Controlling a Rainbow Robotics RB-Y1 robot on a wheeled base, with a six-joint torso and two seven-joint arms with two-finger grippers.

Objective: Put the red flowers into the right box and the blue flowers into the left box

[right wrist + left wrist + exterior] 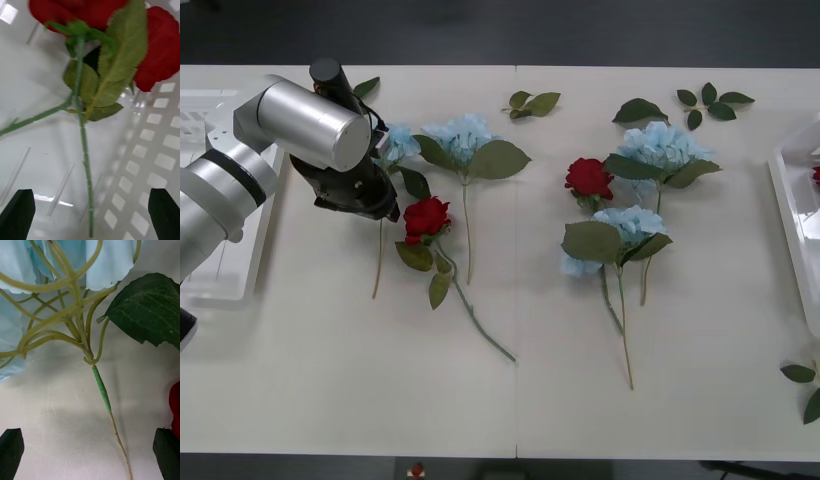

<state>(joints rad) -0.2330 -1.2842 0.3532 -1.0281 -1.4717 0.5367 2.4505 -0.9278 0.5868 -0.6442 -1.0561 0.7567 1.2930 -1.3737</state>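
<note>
The left box [225, 270] sits at the desk's [330, 380] left edge. Beside it, the left end effector [90, 450] hovers with fingers spread wide over a blue flower's [398, 145] stem, a red rose [426, 217] just beside it. More blue flowers [463, 135] and another red rose [589, 177] lie toward the middle of the desk. At the right edge, the right box [795, 215] holds two red roses [161, 48], and the right end effector [90, 212] hangs released above their stems.

The left gripper [370, 190] hovers over a blue flower [398, 145] beside the left box [225, 280].
</note>
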